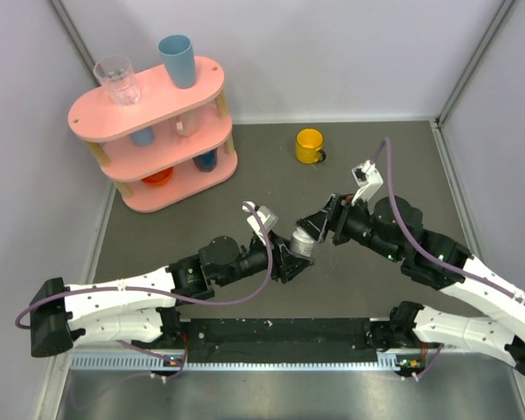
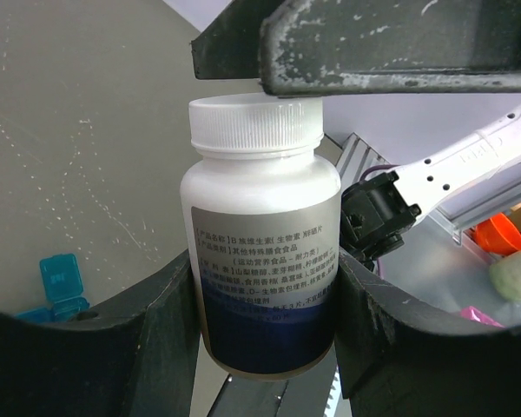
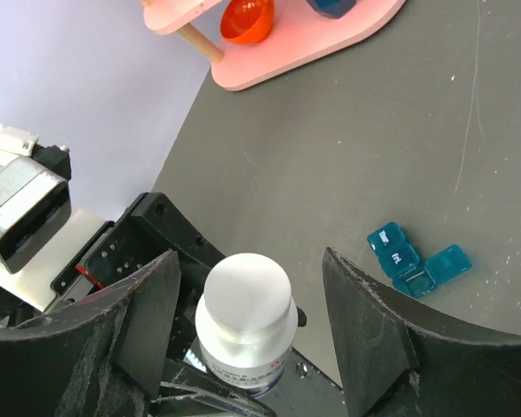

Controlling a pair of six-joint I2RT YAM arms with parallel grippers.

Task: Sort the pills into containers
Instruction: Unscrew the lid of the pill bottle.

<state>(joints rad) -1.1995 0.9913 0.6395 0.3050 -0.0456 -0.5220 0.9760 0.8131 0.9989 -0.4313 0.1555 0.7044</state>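
The left gripper [image 2: 265, 274] is clenched around the lower body of a white bottle [image 2: 260, 174], holding it up off the desk [image 1: 394, 157] near the middle, between the two arms. The right gripper [image 3: 250, 265] is released, its fingers spread either side of the bottle's ribbed white cap [image 3: 247, 300] with a gap on each side. The dark-teal pill box [image 3: 412, 259] lies flat on the desk, apart from the bottle and from both grippers; one of its lids looks flipped open. A yellow mug [image 1: 310, 145] stands farther back, and a pink tiered shelf [image 1: 157, 131] sits at the far left.
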